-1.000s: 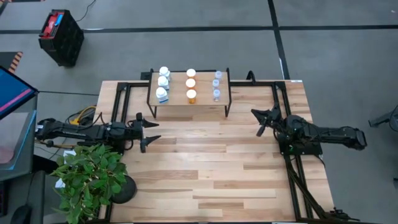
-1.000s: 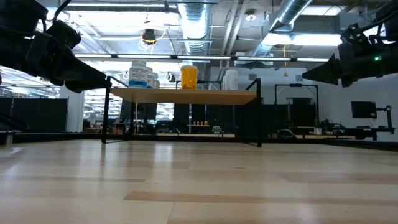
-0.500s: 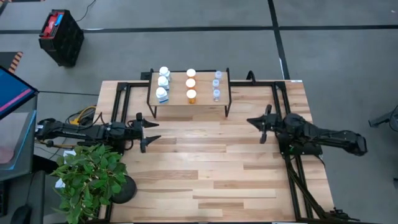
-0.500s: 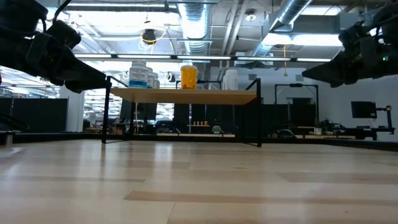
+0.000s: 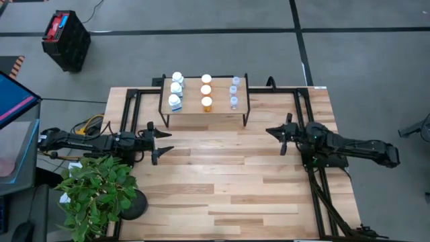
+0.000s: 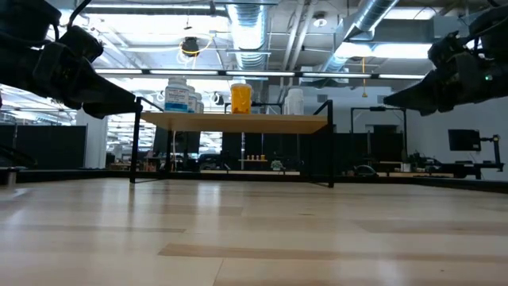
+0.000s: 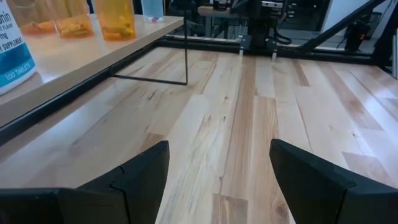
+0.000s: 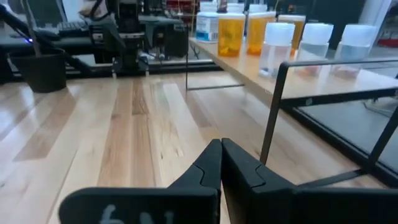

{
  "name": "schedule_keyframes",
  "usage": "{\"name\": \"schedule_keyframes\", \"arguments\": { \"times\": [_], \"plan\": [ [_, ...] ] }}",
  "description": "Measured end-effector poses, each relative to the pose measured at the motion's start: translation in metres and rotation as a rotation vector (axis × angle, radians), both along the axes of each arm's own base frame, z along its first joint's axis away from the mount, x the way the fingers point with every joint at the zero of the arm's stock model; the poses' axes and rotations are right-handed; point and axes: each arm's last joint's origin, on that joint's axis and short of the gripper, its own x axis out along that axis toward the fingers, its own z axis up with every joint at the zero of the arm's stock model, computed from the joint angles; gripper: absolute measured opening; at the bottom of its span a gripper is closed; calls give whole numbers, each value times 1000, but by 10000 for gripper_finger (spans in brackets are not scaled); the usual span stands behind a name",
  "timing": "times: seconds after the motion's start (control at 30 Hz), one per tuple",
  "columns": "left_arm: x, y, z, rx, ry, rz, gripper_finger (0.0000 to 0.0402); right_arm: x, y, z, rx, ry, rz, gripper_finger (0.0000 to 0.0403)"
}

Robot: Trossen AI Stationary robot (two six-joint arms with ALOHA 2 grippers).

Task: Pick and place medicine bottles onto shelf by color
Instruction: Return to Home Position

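— What's the room like?
— Grey floor (image 5: 363, 40) with dark seams, and a black crate (image 5: 66, 42) standing on it past the far left corner of the table. From table height, silver ducts (image 6: 246, 20) and strip lights run across the ceiling.
— And the table?
— Pale wooden planks (image 5: 222, 188) in a black frame, with a leafy potted plant (image 5: 94, 191) at the near left corner.
— Where are the bottles?
— All nine stand on the shelf (image 5: 220, 101) at the table's far edge, in three rows running front to back: white bottles (image 5: 176, 88) on the left, orange bottles (image 5: 206, 90) in the middle, clear bottles (image 5: 234, 90) on the right.
— The arms?
— Both lie low and level, close to the shelf. The left gripper (image 5: 166, 142) hangs over the table's left part, pointing inward, its fingers (image 7: 143, 174) spread wide with nothing between them. The right gripper (image 5: 270, 131) hangs over the right part, near the shelf's right legs, pointing left; its fingers (image 8: 205, 171) are pressed together and hold nothing.
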Motion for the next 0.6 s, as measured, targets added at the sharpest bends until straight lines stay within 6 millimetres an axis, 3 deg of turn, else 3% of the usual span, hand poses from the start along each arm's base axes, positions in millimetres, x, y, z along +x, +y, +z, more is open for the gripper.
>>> {"name": "schedule_keyframes", "arguments": {
  "times": [0.6],
  "plan": [
    [0, 0, 0, -2, -1, 1, 267, 0, 0, -3, 14, 44, 0, 29]
  ]
}}
